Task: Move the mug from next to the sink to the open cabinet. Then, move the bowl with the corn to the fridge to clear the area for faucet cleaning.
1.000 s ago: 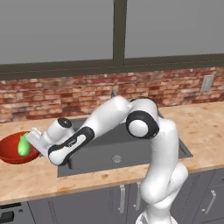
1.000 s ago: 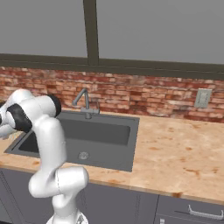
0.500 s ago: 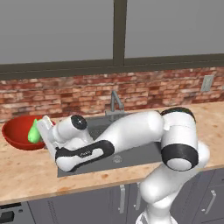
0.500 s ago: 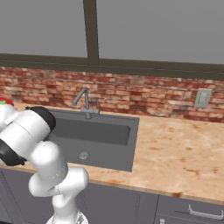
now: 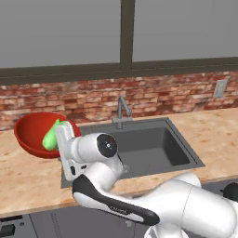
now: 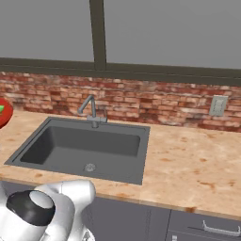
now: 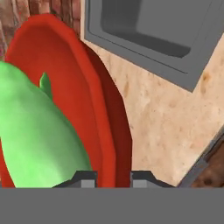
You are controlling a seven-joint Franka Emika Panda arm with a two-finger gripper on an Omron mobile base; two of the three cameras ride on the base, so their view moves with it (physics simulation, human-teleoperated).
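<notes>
Arm stretched left, hand (image 7: 113,177) clamped narrowly.

A kitchen, clearly: a dark sink (image 6: 89,148) sits sunk into a wood-look counter (image 6: 188,164), with a bent metal faucet (image 6: 92,110) just behind it. Behind the faucet runs a red brick wall (image 6: 155,101), an outlet (image 6: 217,105) off to the sink's right, grey drawers (image 6: 202,228) below.

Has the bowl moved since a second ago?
Yes. The bowl, gripped at its rim, has risen off the counter toward the brick wall, nearer the faucet.
</notes>
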